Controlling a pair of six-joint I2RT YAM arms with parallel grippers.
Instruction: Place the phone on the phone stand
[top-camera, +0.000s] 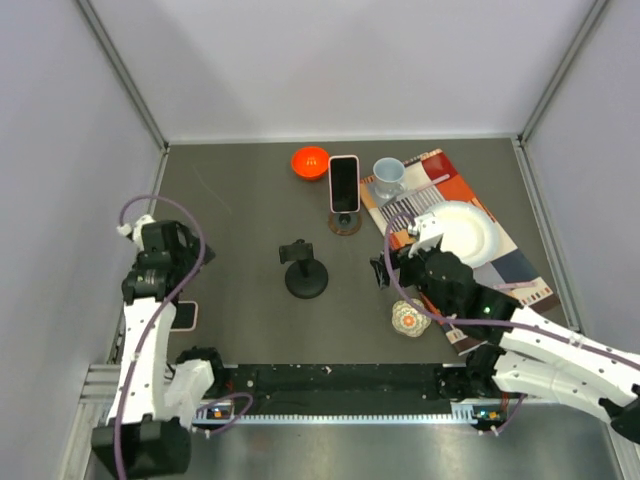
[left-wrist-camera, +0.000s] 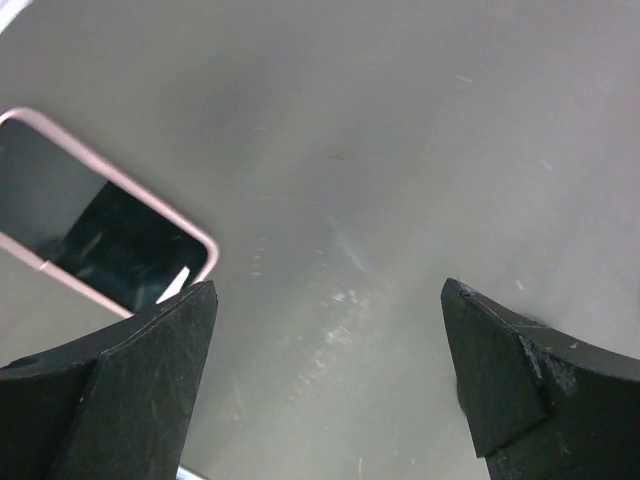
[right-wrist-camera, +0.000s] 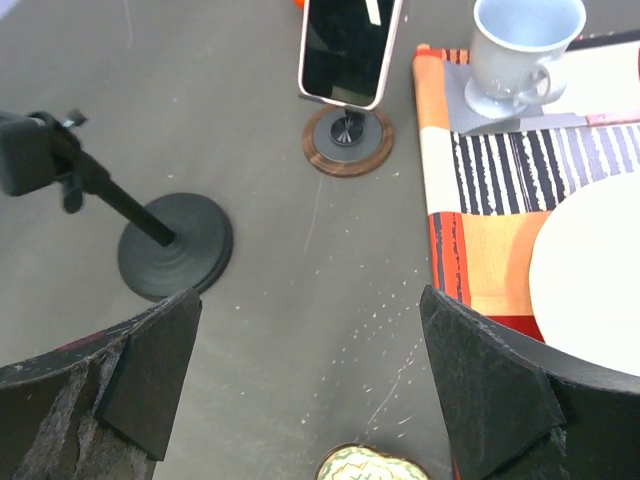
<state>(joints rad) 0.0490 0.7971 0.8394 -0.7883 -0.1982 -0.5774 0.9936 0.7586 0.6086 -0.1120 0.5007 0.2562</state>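
A pink-cased phone (top-camera: 185, 315) lies flat on the table by my left arm; it also shows at the left of the left wrist view (left-wrist-camera: 100, 230). The black phone stand (top-camera: 305, 272) with a clamp on top stands mid-table, empty, and shows in the right wrist view (right-wrist-camera: 170, 245). A second pink-cased phone (top-camera: 343, 183) stands upright on a round wooden base (right-wrist-camera: 348, 140). My left gripper (top-camera: 192, 258) (left-wrist-camera: 330, 350) is open and empty above bare table beside the flat phone. My right gripper (top-camera: 385, 265) (right-wrist-camera: 310, 370) is open and empty, to the right of the black stand.
An orange bowl (top-camera: 310, 161) sits at the back. A striped placemat (top-camera: 520, 265) on the right carries a pale mug (top-camera: 389, 175) and a white plate (top-camera: 465, 232). A small patterned round item (top-camera: 410, 318) lies just below my right gripper.
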